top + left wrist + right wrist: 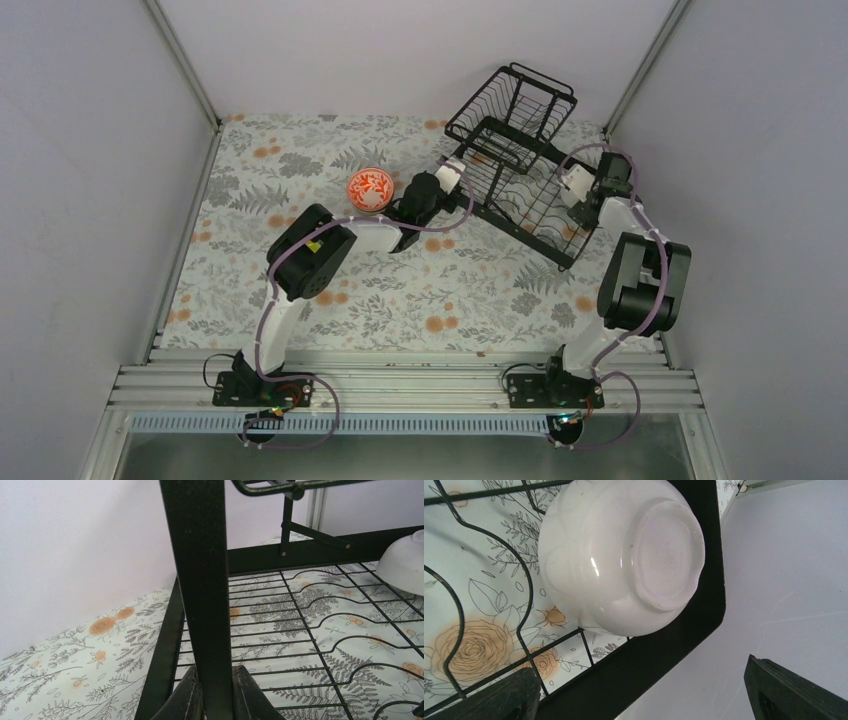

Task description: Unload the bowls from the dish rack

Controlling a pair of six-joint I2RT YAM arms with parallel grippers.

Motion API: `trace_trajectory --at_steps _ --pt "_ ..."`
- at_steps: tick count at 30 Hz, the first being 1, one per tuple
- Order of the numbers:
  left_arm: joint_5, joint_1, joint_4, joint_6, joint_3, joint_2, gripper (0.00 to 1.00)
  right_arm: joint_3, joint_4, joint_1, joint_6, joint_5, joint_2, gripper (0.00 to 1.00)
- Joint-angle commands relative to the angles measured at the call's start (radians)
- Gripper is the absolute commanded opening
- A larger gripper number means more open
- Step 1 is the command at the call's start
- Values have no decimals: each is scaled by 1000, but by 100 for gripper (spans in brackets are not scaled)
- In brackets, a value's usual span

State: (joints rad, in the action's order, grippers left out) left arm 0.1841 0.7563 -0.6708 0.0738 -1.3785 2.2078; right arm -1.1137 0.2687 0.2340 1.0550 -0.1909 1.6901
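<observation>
Left tool [216,692] pinched narrow on a black upright post of the dish rack [520,150], at the rack's left edge. Right tool [644,695] spread wide, holding nothing, facing the base of a white bowl [624,555]. White bowl upside down in a corner of the rack's lower tray, against the frame. Red-orange patterned bowl [367,189] out on the floral surface [450,300], left of the rack, just beside the left arm's wrist.
</observation>
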Motion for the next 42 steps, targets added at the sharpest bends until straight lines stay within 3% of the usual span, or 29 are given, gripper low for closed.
trace_trajectory --at_steps 1,7,25,42 --pt "20 -9 -58 40 -59 -25 12 0 -17 -15 36 -43 35 100" --pt "22 -8 -22 34 -94 -9 12 14 -50 -35 50 -69 74 100" --pt "31 -6 -2 36 -112 1 11 103 -423 -82 133 -186 136 100" --pt "39 -6 16 34 -125 -1 11 86 -346 -81 160 -207 171 100"
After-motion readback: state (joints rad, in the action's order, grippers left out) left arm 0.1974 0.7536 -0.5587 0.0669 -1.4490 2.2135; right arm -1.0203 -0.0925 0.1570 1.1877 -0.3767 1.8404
